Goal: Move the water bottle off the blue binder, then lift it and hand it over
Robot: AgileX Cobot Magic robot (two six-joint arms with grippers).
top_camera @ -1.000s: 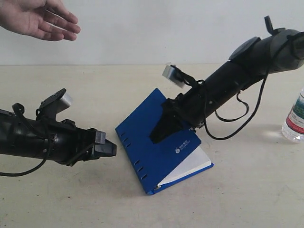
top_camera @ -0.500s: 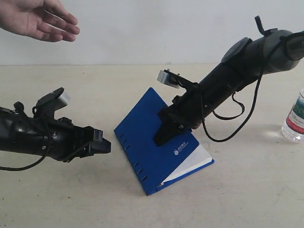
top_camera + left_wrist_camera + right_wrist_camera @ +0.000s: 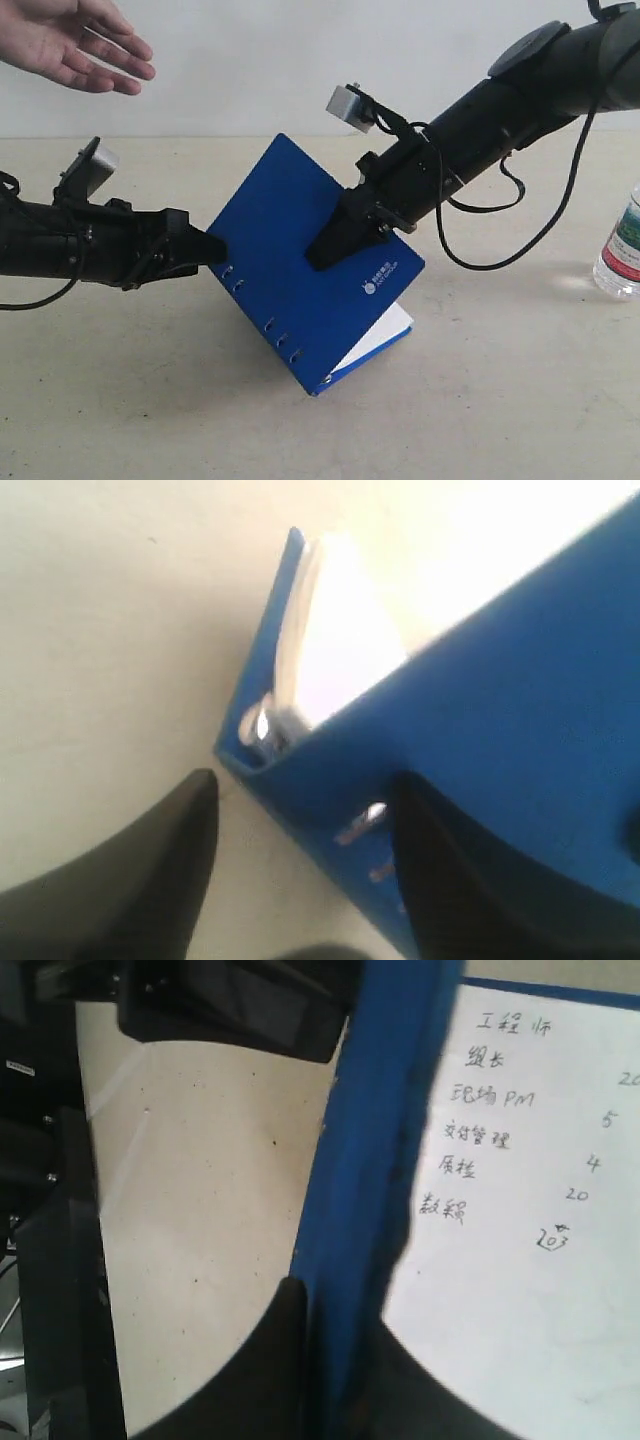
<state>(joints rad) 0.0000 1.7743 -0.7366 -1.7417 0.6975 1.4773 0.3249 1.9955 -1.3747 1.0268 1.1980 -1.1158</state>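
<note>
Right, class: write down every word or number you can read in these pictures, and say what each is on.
Handwritten on the white page in the binder:
"工程师"
"组长"
"现场 PM", with "5"
"质检", with "20"
Two other rows, ending "4" and roughly "203": characters unclear.
The logo on the binder cover: too small to read.
The label on the bottle: too blurred to read.

- Binder (image 3: 280, 240): centre of the table (image 3: 500, 410), tilted, 1 lower corner on the surface.
- Right gripper (image 3: 320, 258): on the binder's right side, cover between its jaws.
- Left gripper (image 3: 212, 250): at the binder's left edge.
- Water bottle (image 3: 622, 250): far right, on the table, well apart from the binder.
- Hand (image 3: 65, 40): upper left, above the left gripper.
</note>
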